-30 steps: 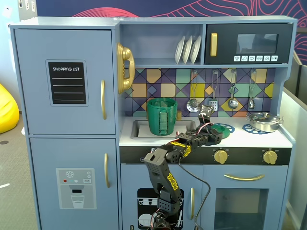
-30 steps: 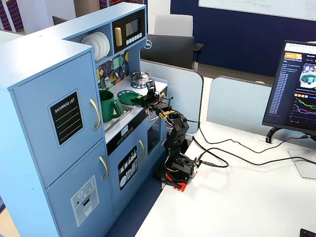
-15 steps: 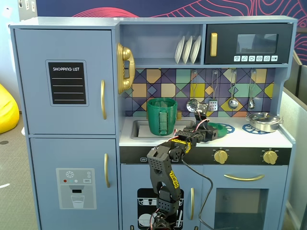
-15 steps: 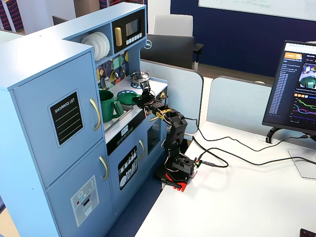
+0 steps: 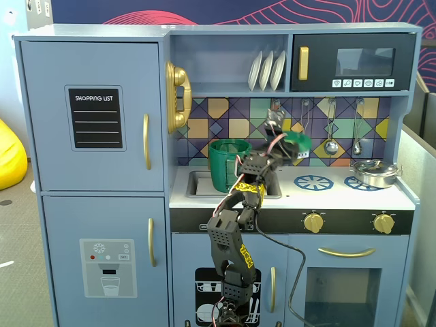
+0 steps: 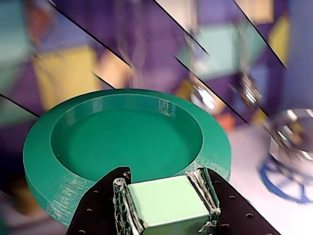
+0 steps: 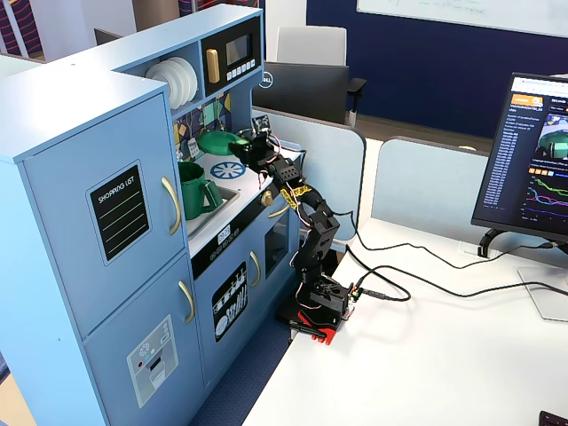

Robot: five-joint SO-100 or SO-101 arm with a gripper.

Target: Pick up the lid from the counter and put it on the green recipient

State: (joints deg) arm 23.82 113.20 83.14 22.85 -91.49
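My gripper (image 6: pixel 165 185) is shut on the pale green square knob of the lid (image 6: pixel 127 142), a round dark-green disc seen from its recessed top in the wrist view. In a fixed view the lid (image 5: pixel 298 141) is blurred and held in the air above the counter, to the right of and slightly above the mouth of the green recipient (image 5: pixel 228 165), which stands upright at the sink. In the other fixed view the lid (image 7: pixel 217 142) hangs above and right of the recipient (image 7: pixel 191 191), with the gripper (image 7: pixel 241 142) beside it.
A shiny silver pot (image 5: pixel 372 172) sits on the right burner and also shows in the wrist view (image 6: pixel 293 137). A blue burner ring (image 5: pixel 313 182) lies below the lid. Utensils (image 5: pixel 330 146) hang on the tiled back wall. Plates (image 5: pixel 267 70) stand on the shelf above.
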